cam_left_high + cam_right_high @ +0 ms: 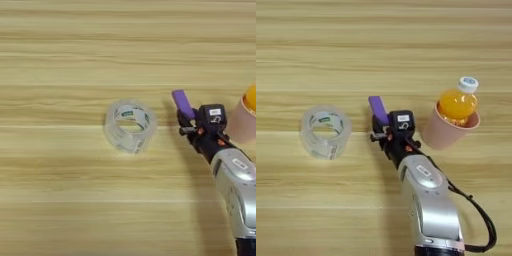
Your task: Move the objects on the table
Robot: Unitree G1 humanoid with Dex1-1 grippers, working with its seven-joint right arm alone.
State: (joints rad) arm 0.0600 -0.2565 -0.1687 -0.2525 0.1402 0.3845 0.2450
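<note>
A small flat purple bar [376, 106] sticks up and to the left out of the black fingers of my right gripper [380, 122], which is shut on its lower end. The silver forearm rises from the bottom edge to the middle of the table [381, 40]. The orange container [457, 103], with a pale cap [468, 84], sits tilted inside a pink cup [446, 134] just right of the gripper. In the left eye view the bar [182, 102] and gripper [184, 120] show near the right side, with the container [251, 96] cut by the edge.
A clear roll of tape [325, 131] lies on its side to the left of the gripper, a short gap away. A black cable [481, 220] loops beside the forearm at lower right. Bare wood stretches across the far half and the lower left.
</note>
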